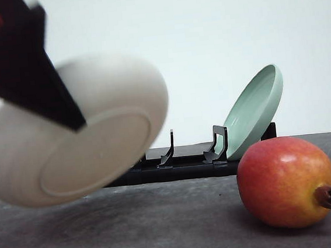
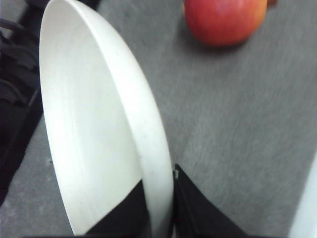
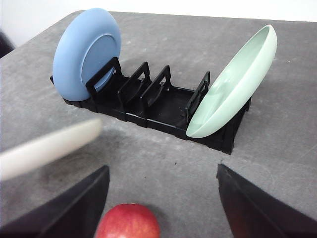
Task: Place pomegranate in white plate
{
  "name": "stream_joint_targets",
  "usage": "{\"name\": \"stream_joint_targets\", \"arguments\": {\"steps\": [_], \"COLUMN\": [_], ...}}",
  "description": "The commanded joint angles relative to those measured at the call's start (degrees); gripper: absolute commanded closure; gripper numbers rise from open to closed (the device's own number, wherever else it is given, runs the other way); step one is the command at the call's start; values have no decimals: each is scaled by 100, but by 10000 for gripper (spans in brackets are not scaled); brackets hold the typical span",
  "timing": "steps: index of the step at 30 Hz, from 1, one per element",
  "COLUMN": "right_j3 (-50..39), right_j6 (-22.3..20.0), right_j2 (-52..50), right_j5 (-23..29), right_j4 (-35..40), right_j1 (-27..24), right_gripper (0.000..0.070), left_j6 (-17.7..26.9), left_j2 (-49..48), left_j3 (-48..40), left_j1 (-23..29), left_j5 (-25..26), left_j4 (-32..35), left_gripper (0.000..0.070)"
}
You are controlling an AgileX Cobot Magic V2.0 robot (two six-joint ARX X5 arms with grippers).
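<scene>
Two plates sit in the black rack [image 3: 158, 106] near the far edge of the tabletop [image 1: 164, 229]: a blue plate [image 3: 86, 52] at one end and a green plate [image 3: 233, 87] leaning at the other end. The white plate [image 1: 78, 132] is not on the tabletop. The left gripper [image 2: 161, 210] holds it up in the air, tilted on its side. Its fingers [image 2: 198, 213] are pinched on the rim, one on each face of the plate. It looks like the plate is being carried out to a flat spot, because the fruit cannot go in while the plate is tipped.

The pomegranate [image 1: 285, 183] rests on the tabletop, close to the near edge on the robot's right side. Its brown stub points to the right. It is well apart from the left fingers and the plate.

The right gripper [image 3: 163, 208] hangs over the fruit with its fingers spread wide. The pomegranate lies between them but lower down, not touched. It seems ready to pick up the fruit once the plate is down.
</scene>
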Motion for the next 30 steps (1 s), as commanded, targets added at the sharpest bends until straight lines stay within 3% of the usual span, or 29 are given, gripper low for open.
{"name": "stream_joint_targets", "arguments": {"steps": [1, 6, 18, 19, 23, 27, 30], "right_j3": [98, 98, 98, 98, 98, 98, 98], "right_j6": [11, 9, -9, -9, -7, -11, -11], "right_j2": [22, 22, 22, 22, 22, 22, 22], "right_j5": [20, 22, 24, 26, 67, 173, 170], "right_j4": [39, 42, 46, 46, 46, 44, 42], "right_j1": [26, 26, 26, 26, 26, 26, 26], "right_gripper": [261, 261, 261, 261, 261, 261, 261], "left_j6": [271, 544, 786, 786, 728, 599, 267], "left_j2": [268, 958, 1989, 2016, 2047, 1968, 1697], "left_j3": [121, 130, 130, 130, 130, 193, 306], "left_j1": [-146, -388, -813, -844, -914, -900, -713], "left_j5": [-224, -839, -870, -865, -838, -818, -262], "left_j4": [52, 84, 349, 349, 345, 226, 1], "left_gripper": [691, 691, 666, 648, 453, 376, 309]}}
